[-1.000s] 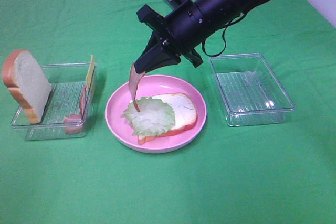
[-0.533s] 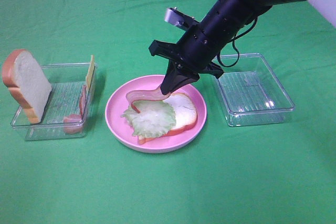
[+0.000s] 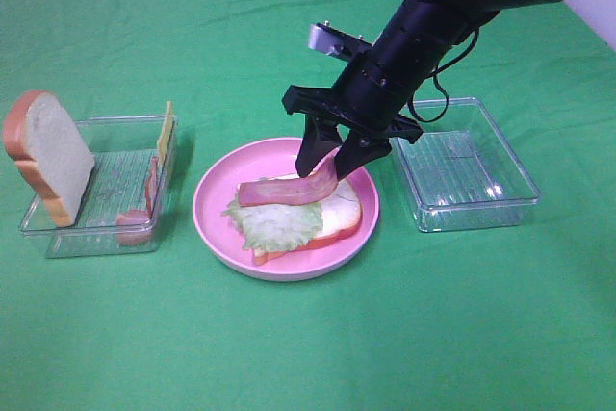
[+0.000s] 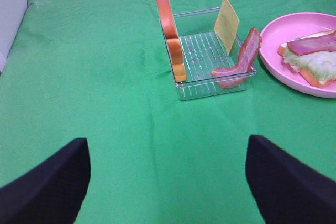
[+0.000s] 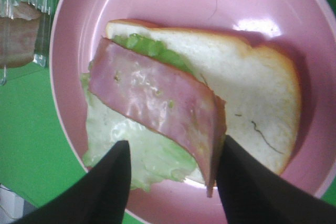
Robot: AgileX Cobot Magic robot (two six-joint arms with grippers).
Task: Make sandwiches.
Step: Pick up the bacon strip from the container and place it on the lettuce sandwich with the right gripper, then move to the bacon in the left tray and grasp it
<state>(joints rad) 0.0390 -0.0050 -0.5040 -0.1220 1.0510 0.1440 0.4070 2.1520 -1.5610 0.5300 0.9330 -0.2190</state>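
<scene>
The half-built sandwich [image 3: 306,211] lies on the pink plate [image 3: 214,201]: 1 bread slice [image 3: 339,201] at the bottom, lettuce [image 3: 272,226] on it, and 1 bacon strip [image 3: 281,190] across the lettuce. The right gripper [image 3: 327,168] hangs over the plate's far side with its jaws spread. The strip's raised end stands between them, close to 1 finger [image 5: 247,182]; I cannot tell whether it touches. In the high view, a clear tray [image 3: 58,243] just left of the plate holds a second bread slice [image 3: 43,156] on edge, a cheese square [image 3: 166,134] and another bacon strip [image 3: 135,225]. A second clear tray [image 3: 481,211] sits just right of the plate. The left gripper [image 4: 167,148] hovers over the green cloth [image 4: 105,103], well away from the plate, jaws wide apart with nothing between them.
</scene>
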